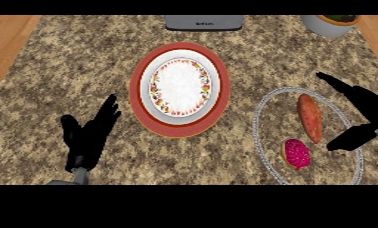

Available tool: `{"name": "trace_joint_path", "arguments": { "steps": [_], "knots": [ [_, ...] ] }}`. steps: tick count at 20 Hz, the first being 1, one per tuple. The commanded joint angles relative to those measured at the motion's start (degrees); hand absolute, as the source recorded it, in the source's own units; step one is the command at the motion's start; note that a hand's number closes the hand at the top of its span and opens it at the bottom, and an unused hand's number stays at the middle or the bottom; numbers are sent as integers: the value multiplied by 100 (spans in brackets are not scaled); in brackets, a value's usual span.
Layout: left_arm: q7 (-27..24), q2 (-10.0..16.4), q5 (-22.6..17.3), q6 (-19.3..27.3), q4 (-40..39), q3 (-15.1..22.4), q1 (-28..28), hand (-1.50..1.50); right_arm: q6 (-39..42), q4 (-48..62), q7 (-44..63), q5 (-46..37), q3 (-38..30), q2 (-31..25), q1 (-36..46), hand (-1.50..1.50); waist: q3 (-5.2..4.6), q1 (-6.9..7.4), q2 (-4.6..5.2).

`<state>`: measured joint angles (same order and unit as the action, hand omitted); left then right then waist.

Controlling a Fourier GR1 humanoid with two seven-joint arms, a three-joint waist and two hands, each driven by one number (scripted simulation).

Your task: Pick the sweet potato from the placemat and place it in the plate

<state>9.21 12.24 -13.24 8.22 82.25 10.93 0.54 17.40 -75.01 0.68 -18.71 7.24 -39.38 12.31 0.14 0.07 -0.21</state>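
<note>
- The surface [74,62] is speckled stone, a mottle of brown, tan and grey, with pale wood strips showing at the upper left and upper right corners of the frame.
- In the middle sits the plate [140,89], a tall oval in this view. It has a broad red-orange outer band, a white ring inside that, a thin flowered border, and a bare white centre.
- At the lower right lies the placemat [273,122], round and see-through, so the stone pattern shows through it. A fine pale beaded line edges it.
- The sweet potato [310,118] lies on the placemat's upper half, well apart from the plate. It is smooth, orange and spindle-shaped.
- Its long axis runs nearly top to bottom of the frame. The blunter end tips slightly toward the upper left, and the tapered end points to the lower right.
- Just below it on the same mat is a small magenta fruit [297,153] with a bumpy skin.
- The right hand [362,97] comes in at the right edge. Its fingers and thumb are spread wide apart on the sweet potato's right side and hold nothing.
- The left hand [88,134] rests at the lower left, fingers straight and pointing up the frame.
- A grey appliance [204,22] sits at the top centre.
- A potted plant [332,23] in a pale pot sits at the upper right.
</note>
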Motion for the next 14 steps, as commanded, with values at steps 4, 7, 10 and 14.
{"name": "trace_joint_path", "arguments": {
  "steps": [4, 7, 10, 14],
  "knots": [
    [161, -33, 69, -223, 1, -129, 68, 0, 139, 846, 173, -691, -84, 436, 818, -150, -14, 50, 28],
    [-67, -314, 244, -149, -298, -173, 46, 0, -104, 799, -99, -998, -151, 734, 410, -150, -14, 16, 24],
    [322, -382, 452, 115, 37, -101, -28, 0, -92, 1033, -244, -1189, -94, 861, 372, -150, -13, 15, 22],
    [214, -389, 423, -87, 42, -173, 208, 0, 233, 344, -11, -1298, -78, 827, 18, -150, -16, -12, 14]
  ]
}}
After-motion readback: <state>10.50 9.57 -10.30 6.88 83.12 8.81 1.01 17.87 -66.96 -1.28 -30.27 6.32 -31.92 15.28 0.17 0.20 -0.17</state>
